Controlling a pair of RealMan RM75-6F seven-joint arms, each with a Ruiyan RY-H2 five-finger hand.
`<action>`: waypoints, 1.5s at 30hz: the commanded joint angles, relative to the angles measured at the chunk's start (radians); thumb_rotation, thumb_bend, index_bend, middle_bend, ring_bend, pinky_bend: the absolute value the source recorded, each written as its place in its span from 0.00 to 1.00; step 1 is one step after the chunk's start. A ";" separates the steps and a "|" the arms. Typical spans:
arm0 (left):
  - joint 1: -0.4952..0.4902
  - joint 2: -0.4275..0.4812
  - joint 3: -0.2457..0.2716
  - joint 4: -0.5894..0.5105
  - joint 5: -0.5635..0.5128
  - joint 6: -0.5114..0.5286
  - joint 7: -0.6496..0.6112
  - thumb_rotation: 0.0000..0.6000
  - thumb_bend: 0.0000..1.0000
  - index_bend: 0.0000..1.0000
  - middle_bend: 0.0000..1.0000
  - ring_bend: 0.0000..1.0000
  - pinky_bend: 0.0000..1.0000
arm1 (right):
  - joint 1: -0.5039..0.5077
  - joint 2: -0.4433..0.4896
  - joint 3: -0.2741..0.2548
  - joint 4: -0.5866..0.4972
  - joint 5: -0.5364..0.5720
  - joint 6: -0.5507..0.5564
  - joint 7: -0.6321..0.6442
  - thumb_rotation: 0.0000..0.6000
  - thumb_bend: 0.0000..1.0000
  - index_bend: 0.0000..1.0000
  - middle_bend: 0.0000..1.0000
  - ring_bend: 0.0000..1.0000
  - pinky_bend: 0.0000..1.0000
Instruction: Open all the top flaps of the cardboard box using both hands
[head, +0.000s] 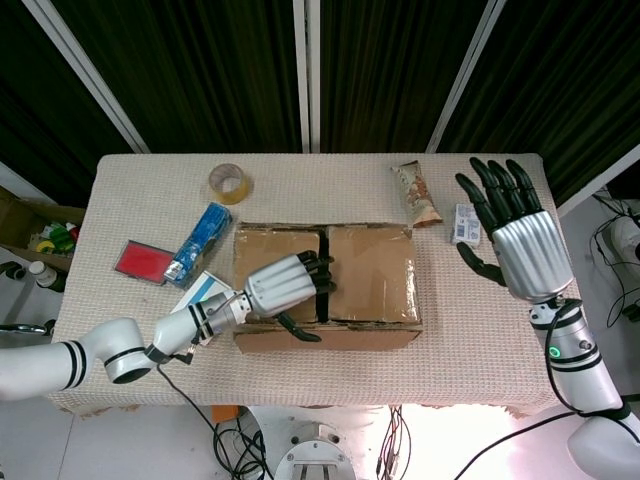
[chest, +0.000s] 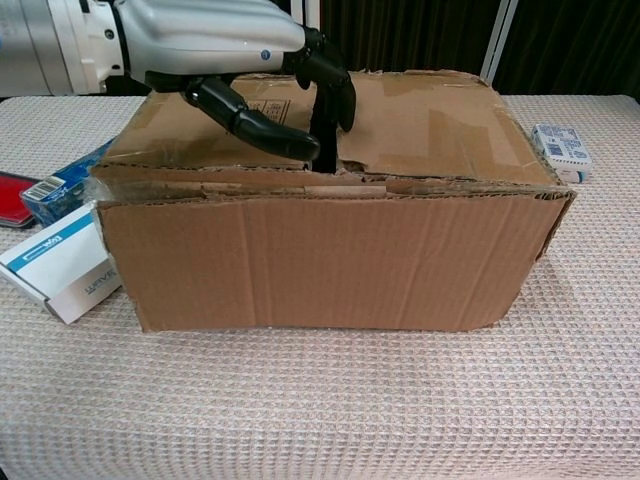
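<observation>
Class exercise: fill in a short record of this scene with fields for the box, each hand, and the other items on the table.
box: cardboard box at table centre, top flaps lying down, dark gap between them
left hand: left hand over the left flap, fingertips curled at the gap
right hand: right hand raised to the right of the box, fingers spread, holding nothing
other items: tape roll, blue packet, red pad, white carton, snack wrapper

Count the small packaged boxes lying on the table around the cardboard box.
3. A blue box lies left of the cardboard box, a white box sits at its front-left corner, and a small white-and-blue box is on its right. Others may be hidden behind it.
</observation>
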 joint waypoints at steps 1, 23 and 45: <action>-0.003 -0.004 0.009 0.001 -0.008 -0.007 0.006 0.00 0.06 0.30 0.31 0.12 0.27 | -0.002 -0.004 0.000 0.008 -0.001 0.000 0.005 1.00 0.22 0.00 0.00 0.00 0.00; -0.008 0.042 0.047 0.004 0.038 0.032 0.167 0.00 0.07 0.37 0.39 0.12 0.27 | -0.008 -0.050 -0.003 0.073 0.000 -0.015 0.032 1.00 0.21 0.00 0.00 0.00 0.00; 0.023 0.278 0.016 -0.200 -0.010 0.052 0.220 0.00 0.15 0.39 0.43 0.12 0.27 | -0.008 -0.075 0.004 0.086 -0.007 -0.017 0.038 1.00 0.21 0.00 0.00 0.00 0.00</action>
